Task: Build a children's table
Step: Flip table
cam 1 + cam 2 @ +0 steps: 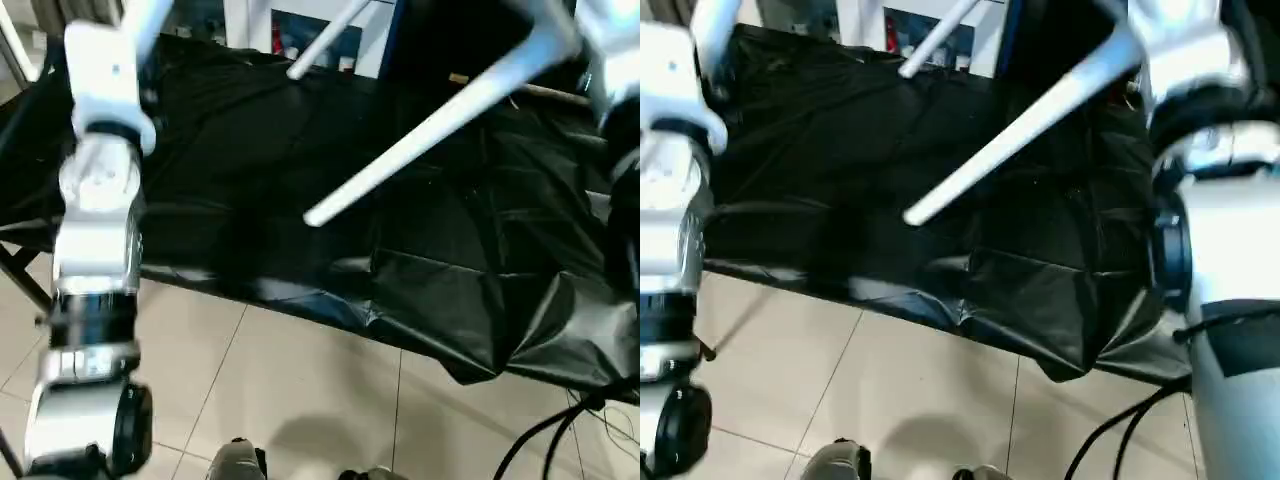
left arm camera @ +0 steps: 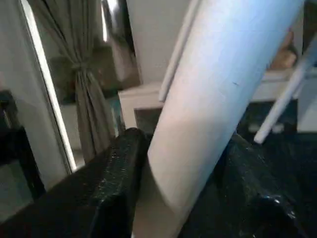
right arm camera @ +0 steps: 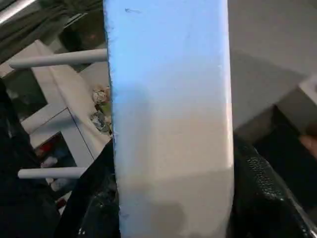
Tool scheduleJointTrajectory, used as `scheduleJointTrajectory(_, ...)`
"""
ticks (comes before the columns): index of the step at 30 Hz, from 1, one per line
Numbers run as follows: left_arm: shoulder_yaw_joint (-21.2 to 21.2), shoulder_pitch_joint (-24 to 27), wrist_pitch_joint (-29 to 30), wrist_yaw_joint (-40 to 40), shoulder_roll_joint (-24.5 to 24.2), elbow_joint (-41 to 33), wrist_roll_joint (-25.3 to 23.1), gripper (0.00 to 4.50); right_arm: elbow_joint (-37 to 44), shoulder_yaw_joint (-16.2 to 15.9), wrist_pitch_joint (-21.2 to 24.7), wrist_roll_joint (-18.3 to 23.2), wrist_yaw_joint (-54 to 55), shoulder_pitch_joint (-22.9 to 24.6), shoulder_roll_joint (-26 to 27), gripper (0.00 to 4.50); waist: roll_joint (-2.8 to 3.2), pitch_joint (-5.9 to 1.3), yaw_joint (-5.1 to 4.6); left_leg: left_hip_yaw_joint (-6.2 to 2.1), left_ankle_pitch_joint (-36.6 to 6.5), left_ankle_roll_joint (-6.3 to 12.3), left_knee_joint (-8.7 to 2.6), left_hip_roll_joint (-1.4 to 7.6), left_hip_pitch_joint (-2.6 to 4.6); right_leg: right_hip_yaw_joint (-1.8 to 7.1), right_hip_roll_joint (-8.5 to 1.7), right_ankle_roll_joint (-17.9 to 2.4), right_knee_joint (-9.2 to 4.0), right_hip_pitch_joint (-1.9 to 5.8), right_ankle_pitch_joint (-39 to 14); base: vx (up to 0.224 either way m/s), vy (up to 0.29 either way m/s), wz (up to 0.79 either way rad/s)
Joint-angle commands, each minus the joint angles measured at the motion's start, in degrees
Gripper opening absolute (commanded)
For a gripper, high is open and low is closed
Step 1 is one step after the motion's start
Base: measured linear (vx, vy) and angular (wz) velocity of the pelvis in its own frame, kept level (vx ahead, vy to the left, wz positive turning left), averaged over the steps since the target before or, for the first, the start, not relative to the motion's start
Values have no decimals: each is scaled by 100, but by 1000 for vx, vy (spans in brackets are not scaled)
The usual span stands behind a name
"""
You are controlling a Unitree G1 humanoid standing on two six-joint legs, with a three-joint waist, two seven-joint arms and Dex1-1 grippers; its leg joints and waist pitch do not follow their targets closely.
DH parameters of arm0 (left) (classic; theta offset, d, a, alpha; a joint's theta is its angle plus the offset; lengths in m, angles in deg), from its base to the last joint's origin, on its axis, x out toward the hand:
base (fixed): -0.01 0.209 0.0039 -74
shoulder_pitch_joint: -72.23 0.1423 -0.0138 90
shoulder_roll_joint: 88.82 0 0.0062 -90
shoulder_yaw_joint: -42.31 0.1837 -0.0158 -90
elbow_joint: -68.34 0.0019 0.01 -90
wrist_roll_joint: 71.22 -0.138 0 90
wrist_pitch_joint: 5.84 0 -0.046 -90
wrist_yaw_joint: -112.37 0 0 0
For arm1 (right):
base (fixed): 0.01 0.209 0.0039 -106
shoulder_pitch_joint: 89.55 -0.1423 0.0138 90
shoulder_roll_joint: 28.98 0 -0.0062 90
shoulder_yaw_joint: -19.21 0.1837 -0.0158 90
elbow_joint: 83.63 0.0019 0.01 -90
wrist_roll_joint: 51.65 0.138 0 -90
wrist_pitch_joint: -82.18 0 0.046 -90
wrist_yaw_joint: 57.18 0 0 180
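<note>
The children's table hangs in the air above the work table, held from both sides. One long white leg [image 1: 430, 130] slants down over the middle, and a second leg [image 1: 325, 40] points away behind it. My left gripper [image 2: 183, 198] is shut on a white tubular leg [image 2: 223, 89], with a black finger [image 2: 114, 188] on each side. My right gripper [image 3: 171, 208] is shut on a wide white part of the table [image 3: 168, 99], the tabletop's edge. Two further legs [image 3: 59, 58] stick out beyond it. The tabletop is only partly in view.
The black cloth-covered work table [image 1: 250, 180] lies below, its front edge running across the picture. A pale tiled floor [image 1: 300, 400] is in front of it, with black cables [image 1: 560, 430] at the lower right. A curtain [image 2: 89, 99] and white shelving [image 2: 143, 99] stand behind.
</note>
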Motion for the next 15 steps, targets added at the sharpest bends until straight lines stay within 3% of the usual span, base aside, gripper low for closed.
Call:
scheduleJointTrajectory(1, -152, 163, 296, -55, -49, 330, 105, 195, 5, 167, -46, 184, -176, -335, -168, 266, 82, -520, -75, -125, -1145, 23, -348, 342, 270, 330, -515, -1093, -374, 274, -513, 0, 0, 0)
scheduleJointTrajectory(8, 146, 315, 246, -361, -304, 252, -21, 172, -102, 88, -54, 108, -320, -594, -45, 320, 73, -539, -116, -141, -1025, -28, -365, 348, 260, 315, -526, -1113, -317, 301, -216, 0, 0, 0)
scheduleJointTrajectory(9, 183, 327, 216, -378, -333, 253, -58, 169, -117, 119, -50, 133, -344, -626, -23, 332, 47, -523, -139, -128, -1067, -20, -368, 350, 261, 320, -527, -1130, -337, 297, -217, 0, 0, 0)
scheduleJointTrajectory(15, 240, 390, 145, -422, -365, 251, -89, 153, -122, 213, -201, 268, -695, -622, 70, 377, 16, -523, -149, -122, -935, 2, -359, 347, 252, 329, -549, -1123, -320, 327, -130, 0, 0, 0)
